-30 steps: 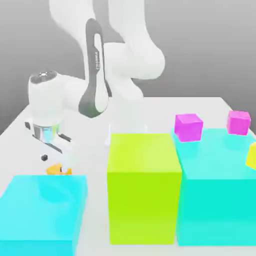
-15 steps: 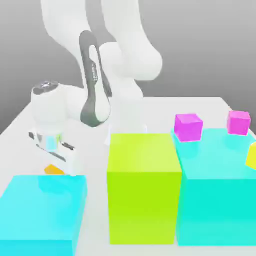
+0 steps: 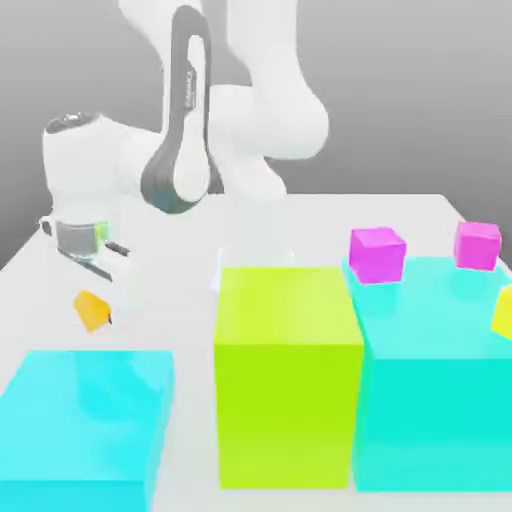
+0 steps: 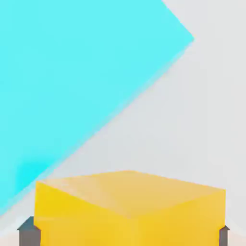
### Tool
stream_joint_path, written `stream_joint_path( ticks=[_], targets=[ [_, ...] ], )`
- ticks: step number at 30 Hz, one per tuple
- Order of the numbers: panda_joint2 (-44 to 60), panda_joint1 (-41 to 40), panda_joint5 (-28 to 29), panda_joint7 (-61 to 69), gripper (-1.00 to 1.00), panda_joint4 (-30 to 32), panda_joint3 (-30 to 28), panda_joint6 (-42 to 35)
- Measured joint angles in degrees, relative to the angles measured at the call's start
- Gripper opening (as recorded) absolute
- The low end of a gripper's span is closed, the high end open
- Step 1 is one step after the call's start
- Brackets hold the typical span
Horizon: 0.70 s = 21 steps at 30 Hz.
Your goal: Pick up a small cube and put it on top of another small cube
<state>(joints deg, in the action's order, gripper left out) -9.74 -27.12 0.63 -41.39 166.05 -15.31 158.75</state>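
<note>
My gripper [image 3: 97,303] hangs above the white table [image 3: 180,300] on the exterior view's left, shut on the small orange cube [image 3: 88,312]. The cube is lifted off the table, just behind the low cyan block [image 3: 85,420]. In the hand view the small orange cube [image 4: 129,206] sits between two dark fingertips [image 4: 29,234], with the cyan block [image 4: 72,72] and bare table above it.
A lime block [image 3: 288,370] stands in the middle, with a tall cyan block [image 3: 435,380] to its right. Two magenta cubes [image 3: 377,253] [image 3: 477,245] rest on that tall block, and a yellow cube [image 3: 503,312] shows at the right edge.
The gripper closed on the orange cube at the table and has since risen with it, drifting toward the exterior view's left.
</note>
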Motion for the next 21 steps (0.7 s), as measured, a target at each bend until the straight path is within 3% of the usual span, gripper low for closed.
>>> stream_joint_path(
  ticks=[12, 18, 21],
  targets=[
    [-18.7, 24.6, -9.1, 13.0, -1.00, -11.4, 13.5, -29.8],
    [-28.1, 36.8, -11.2, 19.6, -1.00, -15.6, 21.2, -43.9],
    [-31.0, 41.1, -9.4, 22.7, -1.00, -14.5, 25.3, -47.1]
  ],
)
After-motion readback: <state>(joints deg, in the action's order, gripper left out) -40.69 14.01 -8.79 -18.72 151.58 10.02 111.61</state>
